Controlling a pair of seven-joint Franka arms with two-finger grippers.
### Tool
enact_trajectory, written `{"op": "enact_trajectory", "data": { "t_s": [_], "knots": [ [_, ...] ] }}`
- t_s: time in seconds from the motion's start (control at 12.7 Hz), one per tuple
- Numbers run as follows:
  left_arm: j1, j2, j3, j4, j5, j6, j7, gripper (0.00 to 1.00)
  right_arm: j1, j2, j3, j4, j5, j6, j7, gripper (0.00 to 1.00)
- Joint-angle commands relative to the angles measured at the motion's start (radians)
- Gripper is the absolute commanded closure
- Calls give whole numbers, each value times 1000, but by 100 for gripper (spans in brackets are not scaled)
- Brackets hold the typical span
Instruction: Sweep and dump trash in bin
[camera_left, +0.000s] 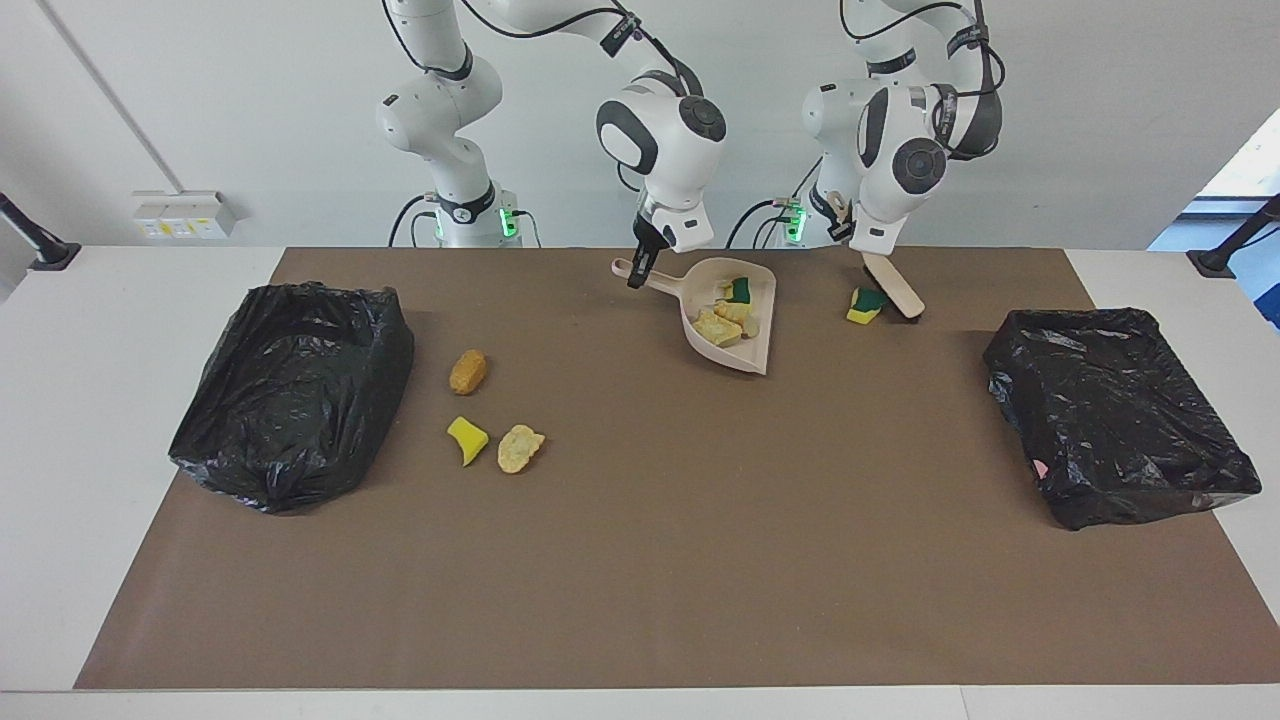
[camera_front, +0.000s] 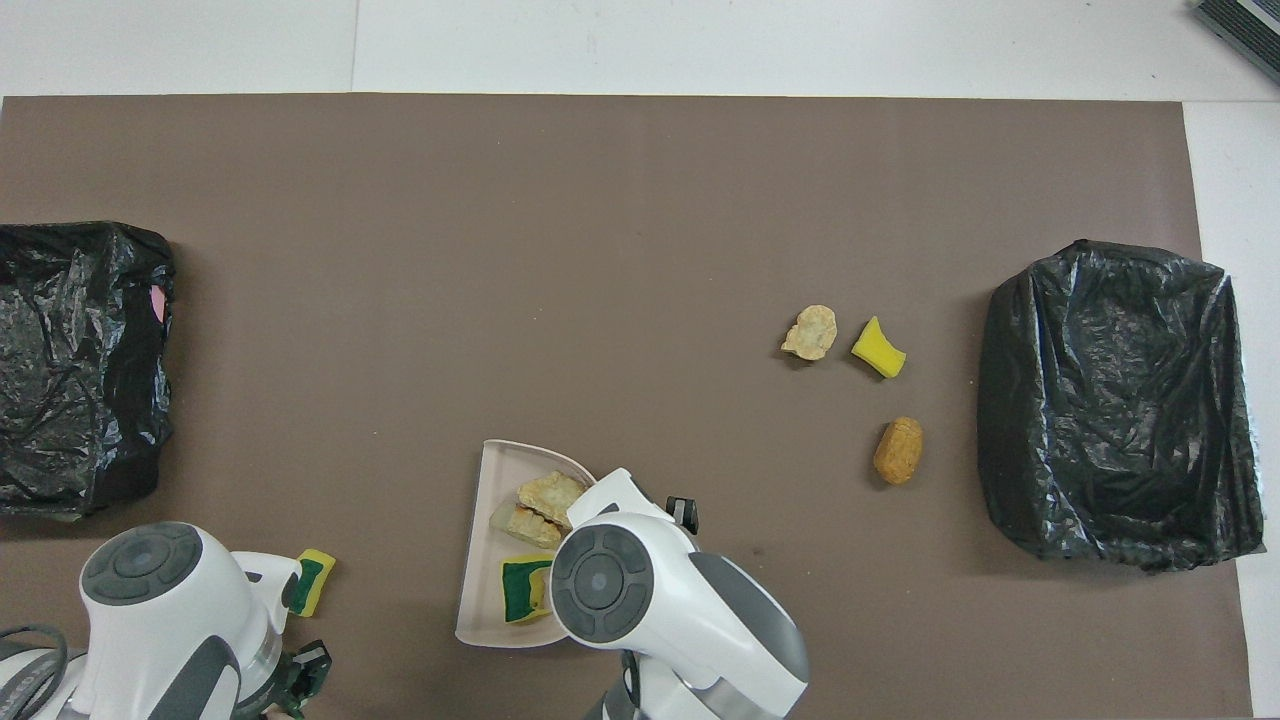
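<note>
My right gripper (camera_left: 636, 274) is shut on the handle of the beige dustpan (camera_left: 752, 335), near the robots' edge of the mat. Several yellow, tan and green-backed scraps of trash (camera_left: 726, 315) lie in the pan (camera_front: 478, 560). My left gripper (camera_left: 852, 238) is shut on a wooden brush (camera_left: 893, 284), angled down beside a yellow-and-green scrap (camera_left: 865, 305) (camera_front: 312, 583). Three loose scraps lie toward the right arm's end: a tan-orange one (camera_left: 467, 371), a yellow one (camera_left: 466, 440) and a tan one (camera_left: 519, 448). In the overhead view both grippers are hidden under their arms.
A black-lined bin (camera_left: 290, 390) (camera_front: 1110, 400) stands at the right arm's end of the brown mat, close to the three loose scraps. A second black-lined bin (camera_left: 1115, 415) (camera_front: 70, 360) stands at the left arm's end.
</note>
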Motion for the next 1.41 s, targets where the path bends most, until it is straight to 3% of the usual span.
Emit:
{"op": "enact_trajectory", "data": {
  "t_s": [0.0, 0.63, 0.86, 1.1, 1.33],
  "knots": [
    [7, -4, -5, -17, 0, 72, 67, 100, -10, -36, -1, -27, -16, -5, 16, 100],
    [-11, 82, -11, 0, -67, 244, 94, 100, -12, -33, -1, -26, -91, -103, -51, 100],
    [-95, 143, -15, 21, -106, 328, 99, 100, -12, -33, -1, -26, -91, -104, -50, 100],
    [-141, 168, -20, 55, -107, 331, 148, 100, -12, -33, -1, -24, -79, -115, 27, 100],
    [-163, 165, -130, 78, -107, 342, 160, 100, -12, -33, -1, -24, -77, -115, 27, 100]
  ]
}}
